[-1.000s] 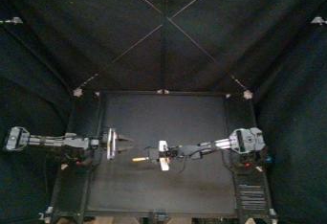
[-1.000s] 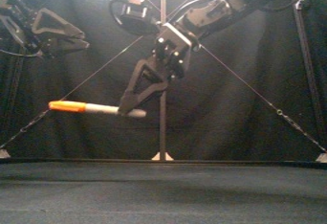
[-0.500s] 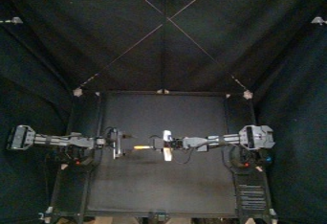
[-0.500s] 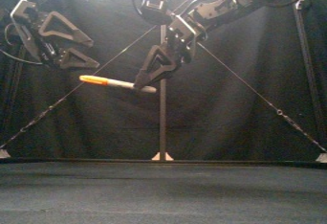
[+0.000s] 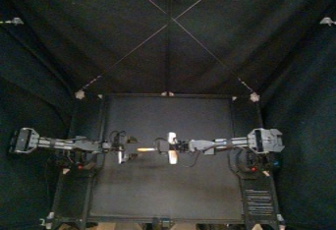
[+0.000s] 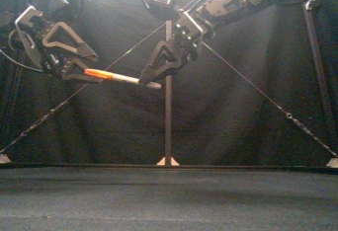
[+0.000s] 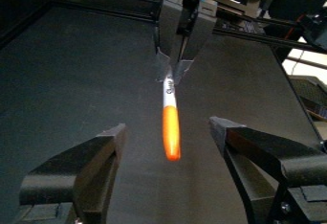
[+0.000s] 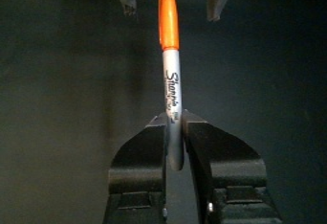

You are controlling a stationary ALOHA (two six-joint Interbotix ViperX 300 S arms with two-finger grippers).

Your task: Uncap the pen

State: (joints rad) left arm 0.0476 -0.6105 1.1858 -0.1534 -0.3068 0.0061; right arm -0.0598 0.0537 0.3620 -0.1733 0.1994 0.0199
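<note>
Two grippers face each other in mid-air, well above the table (image 5: 138, 190), with the marker pen (image 6: 122, 77) stretched between them. The right gripper (image 8: 174, 123) is clamped on the tail of the white barrel (image 8: 171, 84), so the pen sticks out towards the other arm with its orange cap (image 7: 171, 137) leading. The left gripper (image 7: 167, 128) has its jaws wide apart, one on each side of the cap. In the right wrist view they flank the cap's far end and we cannot see them touching it. In the front view the cap's tip seems to reach just in among them. The pen tilts a little, cap end higher.

We judge the pen to be light, stiff and smooth. Its hard plastic will not bend under the jaws, but it may slide or pivot if pinched near an end. The cap likely holds by friction, so we expect it to stay on until a firm pull along the pen's axis snaps it free. We would take the cap around its middle, squarely across it. A hold at the very tip risks slipping off, and a pull off the axis risks twisting the barrel in the right jaws.
</note>
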